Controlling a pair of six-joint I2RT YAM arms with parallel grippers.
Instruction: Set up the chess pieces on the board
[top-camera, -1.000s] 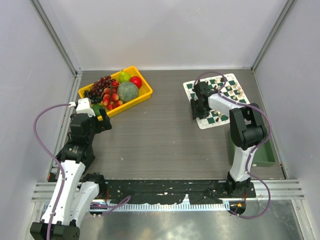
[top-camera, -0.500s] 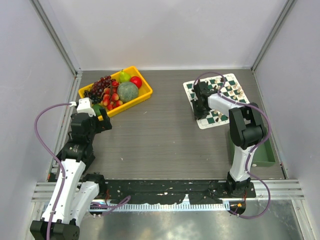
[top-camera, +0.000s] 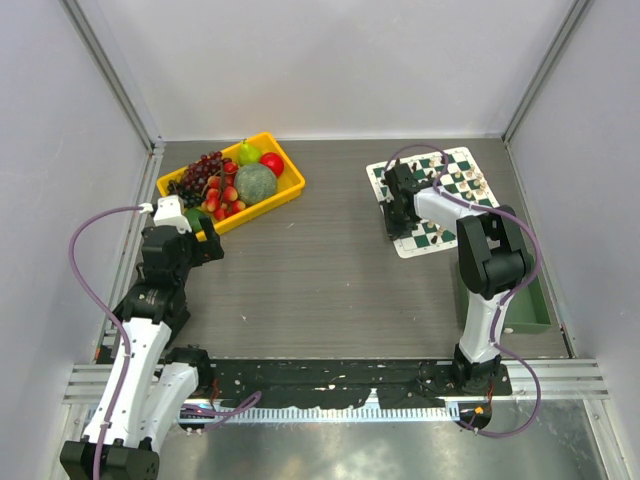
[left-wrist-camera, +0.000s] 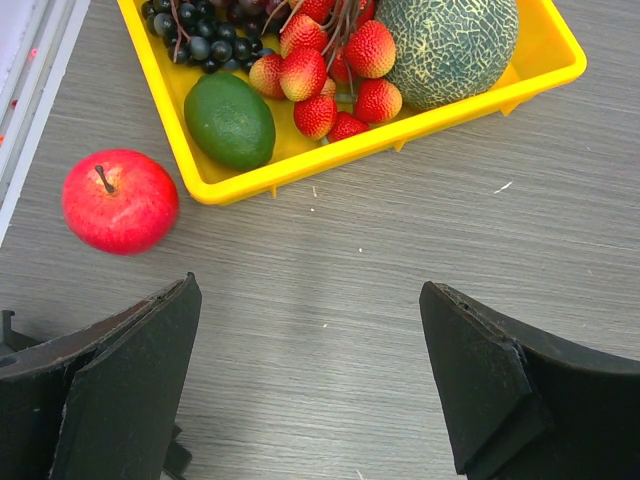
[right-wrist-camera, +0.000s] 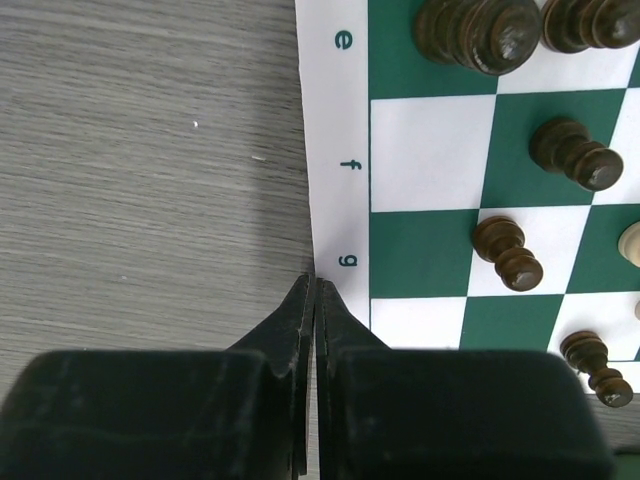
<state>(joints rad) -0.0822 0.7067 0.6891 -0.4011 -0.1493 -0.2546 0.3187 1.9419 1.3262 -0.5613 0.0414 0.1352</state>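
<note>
**Hazard: Board Drag and Piece Knock-Over at the Border**

Locate the right end effector at the outer edge of the board, beside the border letter g. Read its fingers as pressed together, with nothing visible between them. Cannot tell whether the tips touch the white border or hang just above it. Find the chess pieces on the board: dark ones on squares just inside that border, a cream one further in. Find the left end effector well apart from the board, spread wide over bare tabletop, holding nothing.

Expect three failure modes, judged from this pose.

1. Board drag. Treat the board as thin and light. Avoid sideways travel with the tips in contact: likely to slide or buckle the board and upset the pieces on it. Lift clear before traversing.
2. Knock-over. Avoid spreading the fingers close beside the dark pieces nearest the g border: small, narrow-based, likely to topple at a light touch.
3. Missed grasp. Never descend on a piece with fingers together: likely to push it over rather than grip it. Spread first, above the pieces, then lower.
</note>
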